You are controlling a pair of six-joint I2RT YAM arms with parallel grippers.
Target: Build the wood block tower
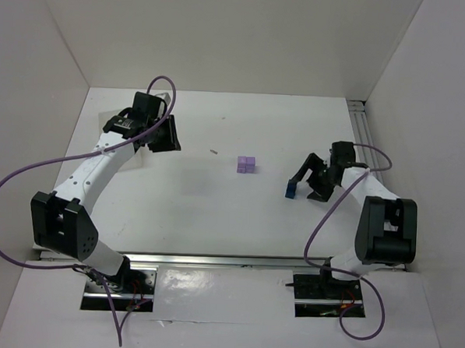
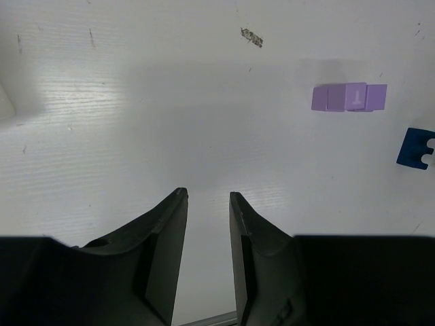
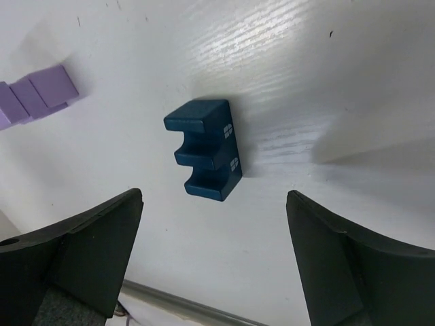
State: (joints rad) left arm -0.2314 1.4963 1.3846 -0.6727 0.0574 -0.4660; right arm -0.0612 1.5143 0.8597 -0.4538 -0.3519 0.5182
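The left gripper (image 1: 168,138) was held over the far left part of the bench (image 1: 215,212), near its far left corner. In the left wrist view its fingers (image 2: 163,251) were seen parted by a narrow gap, with nothing between them and only bare bench surface beneath.

A small dark speck (image 1: 214,151) was seen on the bench, just right of the left gripper and apart from everything else.

The light purple blocks (image 1: 246,164) were found near the middle of the bench, pressed together in one tight cluster. In the left wrist view they were seen as a short row (image 2: 349,97). They were touched by neither gripper.

The dark blue block (image 1: 292,190) was placed to the right of the purple cluster, apart from it and nearer the front edge. Two notches were seen cut into one of its sides (image 3: 206,149).

The right gripper (image 1: 308,184) was held low over the right half of the bench, just beside the dark blue block. Its fingers (image 3: 102,238) were spread wide. The block lay in the gap ahead of them and was touched by neither.
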